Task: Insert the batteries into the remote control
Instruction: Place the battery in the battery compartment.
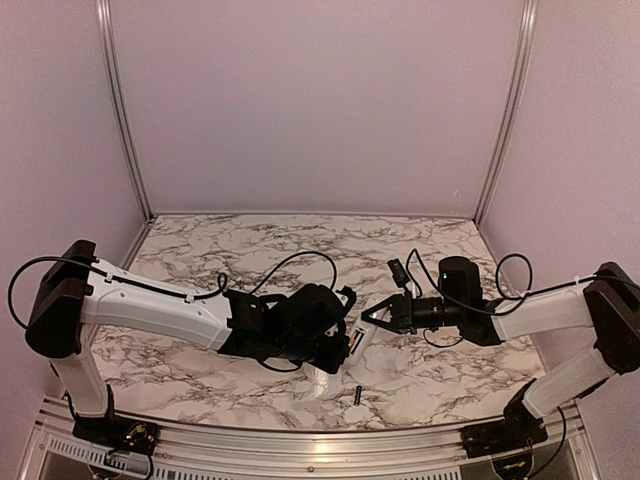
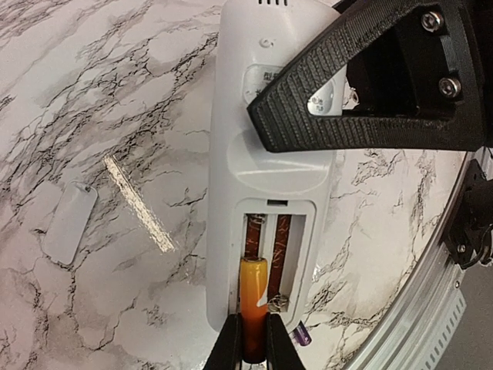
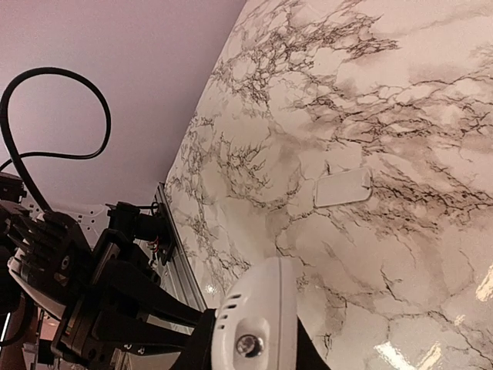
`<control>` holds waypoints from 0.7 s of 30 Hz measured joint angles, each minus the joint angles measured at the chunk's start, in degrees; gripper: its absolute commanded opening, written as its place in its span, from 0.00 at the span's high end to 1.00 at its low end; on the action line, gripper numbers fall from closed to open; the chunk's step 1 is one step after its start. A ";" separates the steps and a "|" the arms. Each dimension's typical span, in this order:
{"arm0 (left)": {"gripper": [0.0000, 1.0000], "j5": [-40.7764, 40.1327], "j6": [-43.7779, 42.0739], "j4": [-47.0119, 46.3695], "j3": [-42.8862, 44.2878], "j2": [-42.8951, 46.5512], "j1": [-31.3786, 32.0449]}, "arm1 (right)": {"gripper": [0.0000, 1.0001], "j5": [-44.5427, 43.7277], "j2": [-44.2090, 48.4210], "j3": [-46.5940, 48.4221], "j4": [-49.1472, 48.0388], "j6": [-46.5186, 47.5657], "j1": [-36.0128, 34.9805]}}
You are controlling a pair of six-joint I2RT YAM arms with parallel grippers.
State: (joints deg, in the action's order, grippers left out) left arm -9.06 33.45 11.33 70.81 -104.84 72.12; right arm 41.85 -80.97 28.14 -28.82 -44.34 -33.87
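My left tool [image 2: 253,333] pinches the battery [image 2: 253,287], half in the remote [image 2: 266,166] that my right tool [image 3: 253,348] clamps; next, I'd seat it flat.

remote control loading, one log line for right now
left gripper shut on orange battery partly in compartment | right gripper shut on remote control | black battery on table

Open remote, two batteries.
White remote [image 2: 231,193] faces back up, bay uncovered; orange battery [image 2: 253,297] rests at one slot's end; black battery [image 1: 356,393] lies loose on the tabletop [image 1: 250,240] nearby.
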 measured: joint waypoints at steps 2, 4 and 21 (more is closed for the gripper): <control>1.00 -0.37 0.26 0.66 0.55 -0.44 0.00 | 1.00 0.02 0.02 0.00 -0.31 -0.24 0.00; 1.00 -0.61 0.63 1.25 1.22 -0.92 0.00 | 1.00 -0.17 0.02 -0.04 -0.33 -0.35 0.00; 1.00 -3.06 1.92 6.32 7.78 -4.35 0.07 | 1.00 -0.87 -0.37 -2.47 -4.98 -5.60 0.09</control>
State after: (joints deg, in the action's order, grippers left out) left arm -12.12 35.38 17.65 78.59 -109.19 72.18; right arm 40.97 -81.34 25.67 -33.80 -49.93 -33.78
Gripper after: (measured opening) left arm 0.081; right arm 0.206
